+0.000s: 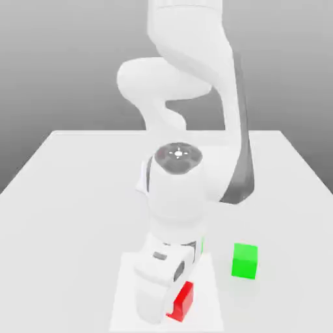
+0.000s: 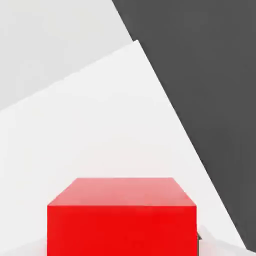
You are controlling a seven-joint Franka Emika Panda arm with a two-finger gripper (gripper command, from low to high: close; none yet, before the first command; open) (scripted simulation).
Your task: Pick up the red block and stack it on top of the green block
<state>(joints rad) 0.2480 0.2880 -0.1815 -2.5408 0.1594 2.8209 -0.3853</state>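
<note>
Nearest the exterior camera, at the front edge of the white counter (image 1: pixel 71 195), the arm's hand is tipped low over the red block (image 1: pixel 183 302). The hand's white casing covers the block's side toward the exterior view's left, so just one corner and a slanted face of red stay in sight beside it. The jaws (image 1: pixel 174 304) are down at the block, hidden behind the casing and the block itself; whether they are wide, narrow or closed on the block cannot be told.

From the hand view, the red block (image 2: pixel 121 220) sits very close beneath the camera, its flat top and one upright face showing, with a sliver of dark metal just beside its lower corner. Pale counter (image 2: pixel 100 125) spreads behind it up to a slanting edge, and dark ground lies beyond that edge.

Farther back in the exterior view and toward its right, the green block (image 1: pixel 244 261) rests flat on the counter, well apart from the red one, nothing on top of it. Behind both, the white arm (image 1: pixel 179 188) rises in thick bent segments from the counter's middle.
</note>
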